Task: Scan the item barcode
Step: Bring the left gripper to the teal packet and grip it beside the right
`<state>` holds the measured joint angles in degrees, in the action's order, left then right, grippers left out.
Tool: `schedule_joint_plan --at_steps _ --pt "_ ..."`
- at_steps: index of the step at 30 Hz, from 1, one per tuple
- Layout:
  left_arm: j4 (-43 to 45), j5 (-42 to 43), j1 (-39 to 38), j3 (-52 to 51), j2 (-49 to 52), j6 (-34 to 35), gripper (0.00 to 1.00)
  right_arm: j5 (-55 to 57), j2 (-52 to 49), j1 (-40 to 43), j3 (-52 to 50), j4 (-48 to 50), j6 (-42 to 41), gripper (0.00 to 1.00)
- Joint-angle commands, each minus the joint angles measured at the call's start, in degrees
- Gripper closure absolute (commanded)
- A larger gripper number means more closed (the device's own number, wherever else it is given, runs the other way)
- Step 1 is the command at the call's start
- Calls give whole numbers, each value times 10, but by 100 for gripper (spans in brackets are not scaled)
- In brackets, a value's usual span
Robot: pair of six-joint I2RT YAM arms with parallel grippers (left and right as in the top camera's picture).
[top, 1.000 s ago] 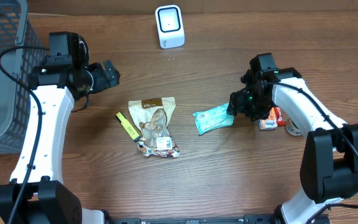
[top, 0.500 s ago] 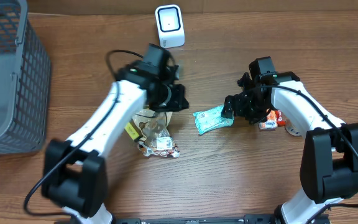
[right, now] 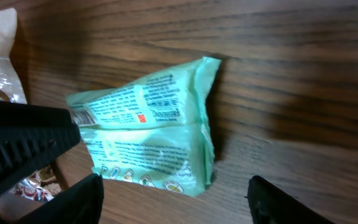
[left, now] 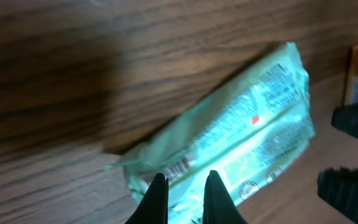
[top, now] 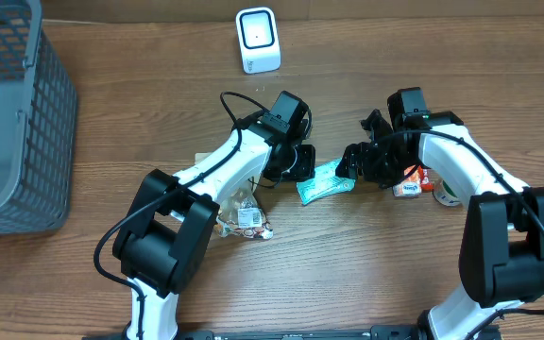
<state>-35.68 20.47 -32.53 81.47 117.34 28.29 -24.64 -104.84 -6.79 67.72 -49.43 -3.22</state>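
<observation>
The green packet [top: 327,179] lies flat on the wooden table [top: 395,274] near its middle, between my two grippers. My left gripper [left: 184,194] is shut just above the packet's crimped left end. My right gripper [right: 178,200] hangs spread wide over the other end and holds nothing. Just left of the packet, partly under my left arm, sits a heap of clear snack bags [top: 242,212]. Just right of it, beside my right wrist, is a small red and white box [top: 412,187]. The white scanner [top: 258,40] stands at the far edge, well apart, with bare wood between it and the packet. A grey wire basket [top: 12,113] fills the far left corner. The packet is pale mint film, slightly puffed, printed with fine text, a small red mark and a row of round symbols along one long edge. A striped patch shows at the left end, too blurred to be sure of. Open wood lies on my side of the packet and beyond it toward the scanner, while my own arms crowd both flanks.
</observation>
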Motion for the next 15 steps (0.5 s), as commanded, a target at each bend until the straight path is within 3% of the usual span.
schedule_joint_plan --at_steps 1,6,15 --pt "-1 -52 -1 7 5 7 96 -16 8 2 -25 21 12 28" --pt "-3 -91 -13 7 5 7 91 -42 8 2 -63 63 11 38" --pt "-3 -145 -32 6 7 7 85 -42 8 2 -83 81 12 37"
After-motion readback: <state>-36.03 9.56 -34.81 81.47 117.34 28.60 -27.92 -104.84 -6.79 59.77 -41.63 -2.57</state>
